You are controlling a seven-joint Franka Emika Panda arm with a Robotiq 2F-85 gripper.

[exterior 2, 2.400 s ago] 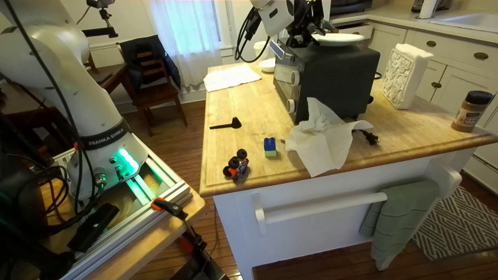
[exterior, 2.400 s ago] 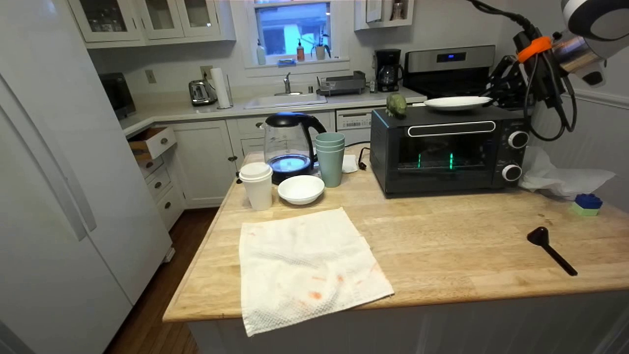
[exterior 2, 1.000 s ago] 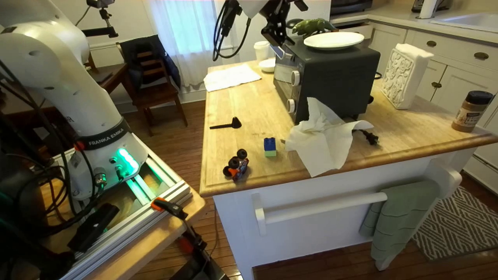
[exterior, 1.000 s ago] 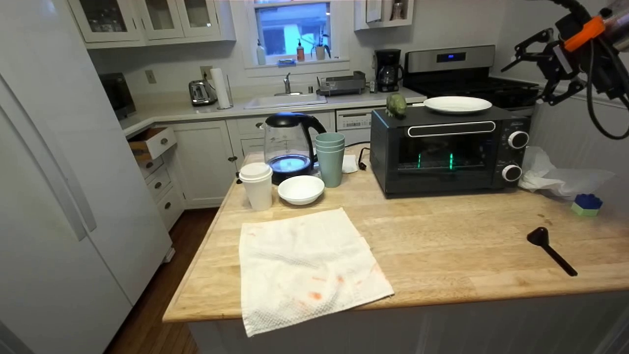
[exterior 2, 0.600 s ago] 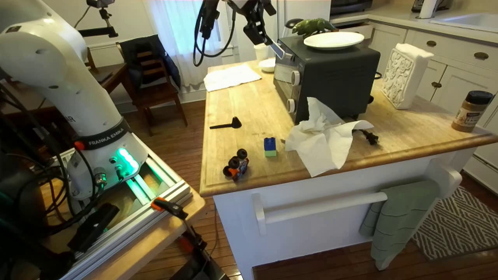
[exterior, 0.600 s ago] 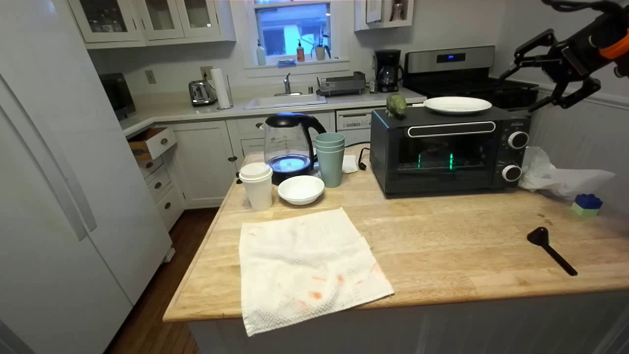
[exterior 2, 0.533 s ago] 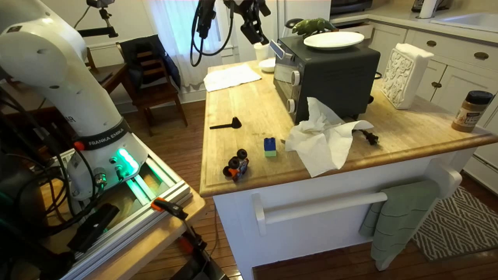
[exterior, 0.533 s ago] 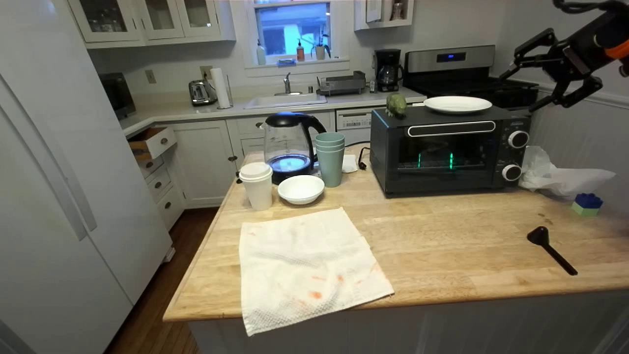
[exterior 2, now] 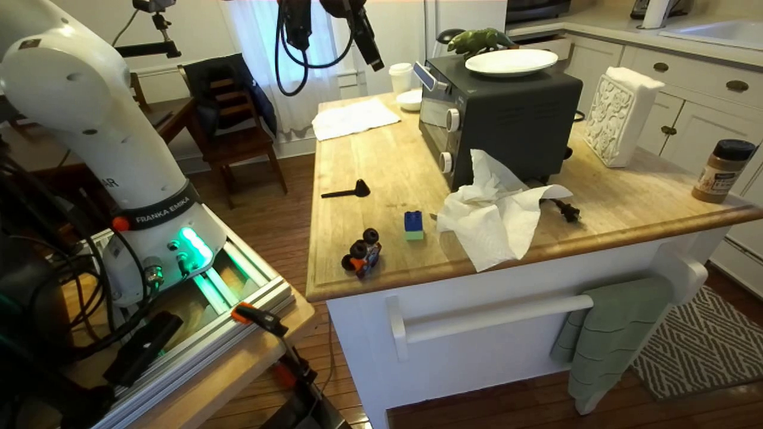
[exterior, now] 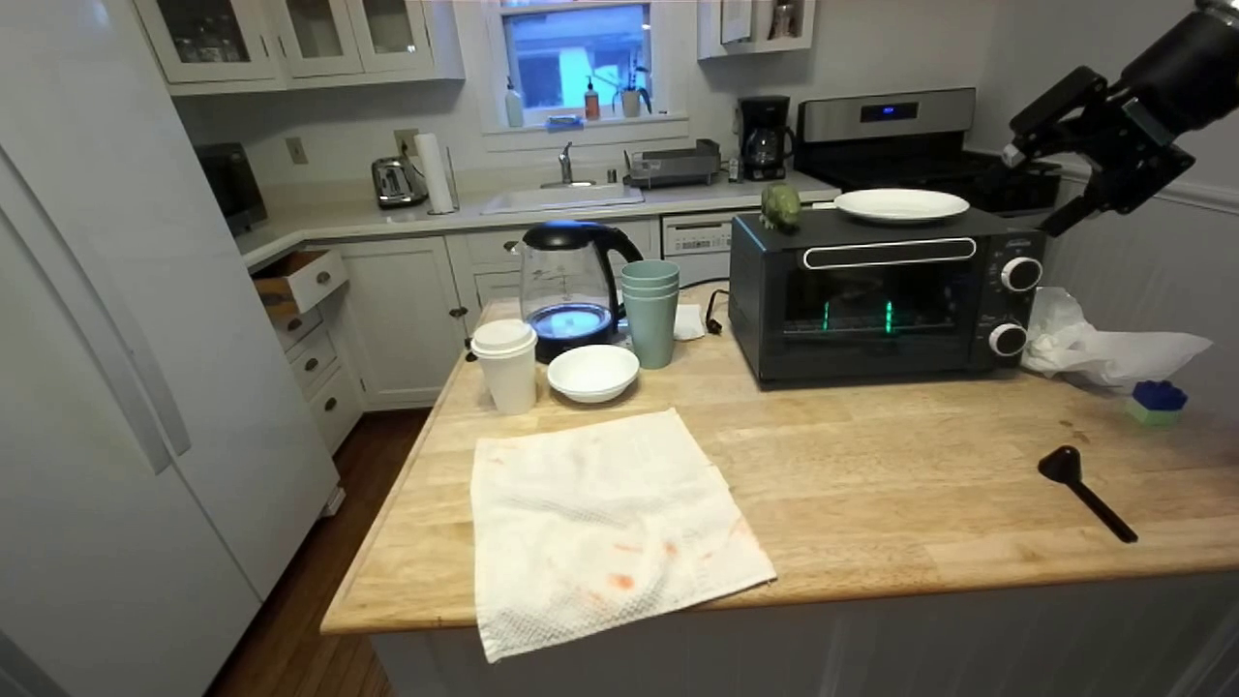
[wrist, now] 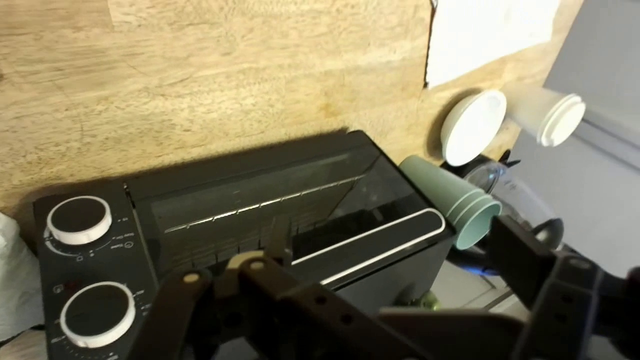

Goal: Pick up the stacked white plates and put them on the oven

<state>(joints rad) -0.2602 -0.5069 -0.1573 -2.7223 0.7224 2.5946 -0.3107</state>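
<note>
The stacked white plates [exterior: 901, 205] lie flat on top of the black oven [exterior: 876, 315], as both exterior views show. A thin rim is what I see of the plates [exterior 2: 511, 62] from the side, so I cannot tell how many there are. My gripper [exterior: 1030, 192] hangs apart from them, beside the oven's knob end in this exterior view, its jaws spread with nothing between. In the wrist view the gripper [wrist: 391, 232] is over the front of the oven [wrist: 250, 200], fingers wide apart; the plates are out of that view.
A green dinosaur figure [exterior 2: 480, 40] stands beside the plates on the oven. Green cups [exterior: 652, 315], a kettle [exterior: 571, 290], a white bowl [exterior: 593, 374] and a lidded cup [exterior: 507, 368] share the counter. Crumpled paper [exterior 2: 492, 214] lies against the oven's side.
The gripper was at the plates' edge over two seconds ago; it has since drawn away, past the oven's front, and turned. Its jaws have stayed open over the last second. The plates have settled flat on the oven.
</note>
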